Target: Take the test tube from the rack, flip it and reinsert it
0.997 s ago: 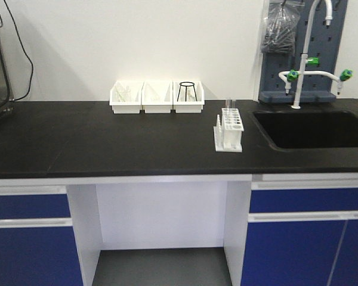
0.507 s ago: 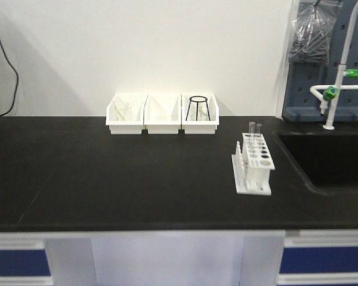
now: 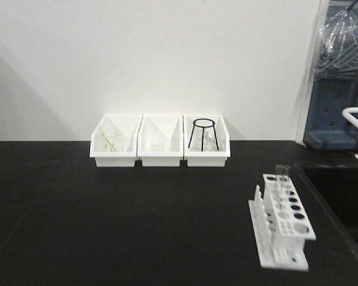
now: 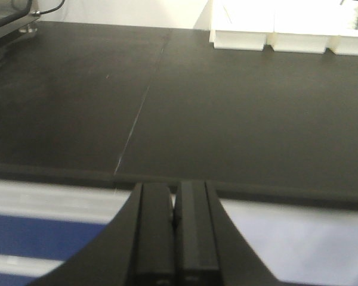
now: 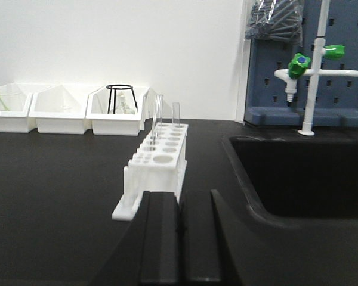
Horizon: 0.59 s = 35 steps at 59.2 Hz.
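The small white rack (image 3: 283,218) stands on the black counter (image 3: 137,220) at the right, beside the sink. Clear glass test tubes (image 3: 281,175) stand upright in holes at its far end. In the right wrist view the rack (image 5: 156,165) lies straight ahead of my right gripper (image 5: 180,205), which is shut and empty, just short of the rack's near end; two tubes (image 5: 158,116) rise at the rack's far end. My left gripper (image 4: 174,199) is shut and empty, short of the counter's front edge, far left of the rack. Neither gripper shows in the front view.
Three white open-fronted bins (image 3: 160,140) stand against the back wall; one holds a black wire tripod (image 3: 202,133). A black sink (image 5: 304,170) lies right of the rack, with a white tap with green fittings (image 5: 310,65) and a blue pegboard (image 5: 340,77) behind it.
The front view has moved closer to the counter and to the left; the rack and bins look larger and the cabinets below have left the frame. The rack itself has not moved.
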### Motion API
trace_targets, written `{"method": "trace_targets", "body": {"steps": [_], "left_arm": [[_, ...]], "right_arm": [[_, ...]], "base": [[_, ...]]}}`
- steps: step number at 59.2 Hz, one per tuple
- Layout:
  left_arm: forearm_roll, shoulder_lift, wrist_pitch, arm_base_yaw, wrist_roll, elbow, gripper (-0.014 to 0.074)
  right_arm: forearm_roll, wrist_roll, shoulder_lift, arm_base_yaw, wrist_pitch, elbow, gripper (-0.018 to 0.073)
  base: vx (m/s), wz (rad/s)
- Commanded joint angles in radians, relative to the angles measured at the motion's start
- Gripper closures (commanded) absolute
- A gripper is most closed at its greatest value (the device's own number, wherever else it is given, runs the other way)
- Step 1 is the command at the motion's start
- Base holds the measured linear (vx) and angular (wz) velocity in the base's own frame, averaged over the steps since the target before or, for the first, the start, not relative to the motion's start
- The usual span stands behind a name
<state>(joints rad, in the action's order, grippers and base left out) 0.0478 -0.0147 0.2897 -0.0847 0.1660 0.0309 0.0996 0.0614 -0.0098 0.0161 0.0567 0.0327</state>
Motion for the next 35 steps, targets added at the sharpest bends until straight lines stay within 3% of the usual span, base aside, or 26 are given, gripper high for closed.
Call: {"method": "trace_targets", "body": {"steps": [1, 35], "left_arm": [[-0.004, -0.012, -0.088, 0.005, 0.0, 0.001, 0.0603], [-0.004, -0.012, -0.088, 0.005, 0.0, 0.001, 0.0603]], "right_arm": [[0.001, -0.01, -0.007, -0.006, -0.081, -0.001, 0.0568], [0.001, -0.01, -0.007, -0.006, -0.081, -0.001, 0.0568]], "base": [[0.48, 0.03], [0.36, -0.03]]}}
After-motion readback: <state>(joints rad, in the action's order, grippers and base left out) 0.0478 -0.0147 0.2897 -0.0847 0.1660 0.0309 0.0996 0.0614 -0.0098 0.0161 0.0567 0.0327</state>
